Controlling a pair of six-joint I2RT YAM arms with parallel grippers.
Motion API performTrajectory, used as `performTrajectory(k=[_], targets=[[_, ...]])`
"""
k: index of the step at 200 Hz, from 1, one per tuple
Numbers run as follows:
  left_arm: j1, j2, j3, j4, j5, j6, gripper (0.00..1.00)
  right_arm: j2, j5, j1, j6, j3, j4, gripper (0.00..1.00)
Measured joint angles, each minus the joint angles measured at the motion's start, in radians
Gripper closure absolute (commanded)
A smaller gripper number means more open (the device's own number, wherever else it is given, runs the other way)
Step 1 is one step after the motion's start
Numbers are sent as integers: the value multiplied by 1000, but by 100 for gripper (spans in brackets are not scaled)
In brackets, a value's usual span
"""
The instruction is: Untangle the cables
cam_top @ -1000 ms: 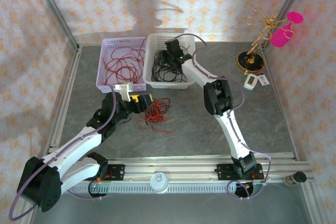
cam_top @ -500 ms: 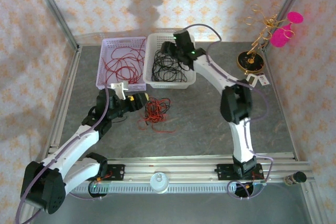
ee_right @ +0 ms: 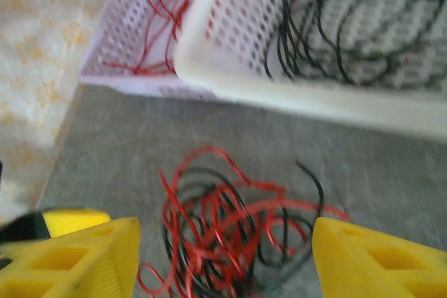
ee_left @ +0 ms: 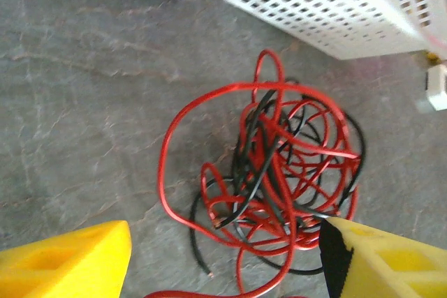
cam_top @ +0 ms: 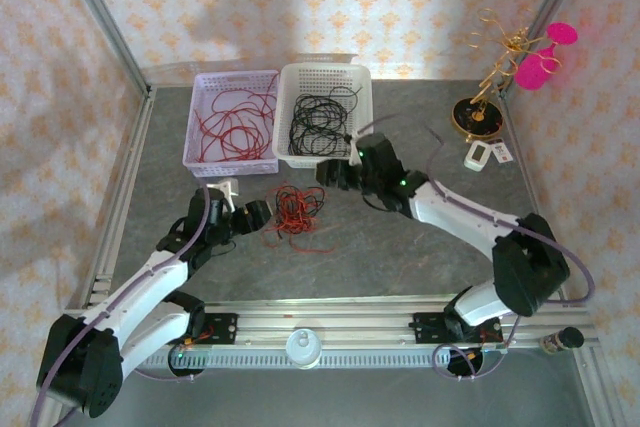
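**Cable Clump: Position, Hand State, Grip Points**

**Top external view.** The cables (cam_top: pixel 295 209) lie as one red-and-black clump on the tabletop (cam_top: pixel 420 257), between the two hands. They are just beyond the fingertips of the left hand (cam_top: pixel 258 215) and near the right hand (cam_top: pixel 335 175). Beyond the right hand stands a white basket (cam_top: pixel 322 152) holding black wire. Beside it, a lavender basket (cam_top: pixel 232 162) holds red wire.

**Left wrist view.** The left hand is spread wide and empty. The clump lies ahead of the fingers, with its edge at one finger's dark pad. Contact cannot be confirmed.

**Right wrist view.** The right hand is likewise spread and empty. The clump lies ahead, between its fingers, and is blurred.

**Handling.** The wires appear light, thin, limp and springy, so a pulled loop is likely to drag its neighbours. Grip a single outlying strand, such as the large outer red loop or a free black end. Avoid the dense core.
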Motion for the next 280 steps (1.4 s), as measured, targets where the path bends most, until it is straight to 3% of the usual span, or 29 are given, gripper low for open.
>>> performTrajectory(k=[59,96,114,149,170,207,229,248,280], targets=[[0,-18,-52,26,1,3,27,-232,-16,57,87,-383,101,32],[0,-16,-51,26,2,9,28,-204,-76,65,214,-538,306,45],[-5,-21,-51,25,3,10,28,-139,-89,82,237,-535,364,47],[-13,-93,-50,17,10,10,29,-102,-63,189,268,-530,419,61],[-13,-120,-14,-32,8,11,31,-97,-11,243,299,-519,428,77],[-13,-131,142,-150,-16,72,30,-79,92,249,340,-523,461,100],[-13,-141,171,-162,-16,103,32,-71,129,249,336,-490,386,100],[-13,-155,170,-174,3,120,49,-86,180,249,305,-392,244,100],[-25,-179,170,-169,114,162,46,-192,278,249,221,-182,59,100]])
